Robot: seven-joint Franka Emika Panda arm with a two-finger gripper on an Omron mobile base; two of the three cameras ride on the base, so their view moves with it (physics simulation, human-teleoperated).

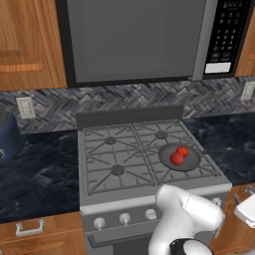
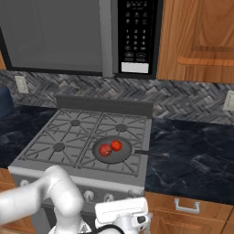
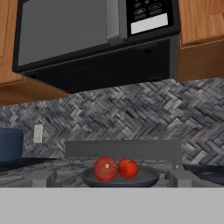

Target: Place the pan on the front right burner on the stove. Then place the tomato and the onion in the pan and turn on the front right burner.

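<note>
The pan (image 1: 179, 157), seated on the stove (image 1: 99, 196) over the front right burner, is seen holding two red round items (image 1: 179, 155); the gripper's jaws are held fully apart.

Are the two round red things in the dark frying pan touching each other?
Cannot tell. In the left base view the two red balls in the dark grey pan overlap, and in the right base view and hand view no gap shows, but contact isn't plain.

Stove (image 1: 149, 191) matt grey metal, pan (image 1: 191, 162) dark matt, countertop (image 2: 192, 160) glossy black marble-look, cabinets (image 2: 196, 36) smooth wood, backsplash (image 3: 131, 113) grey herringbone tile.
</note>
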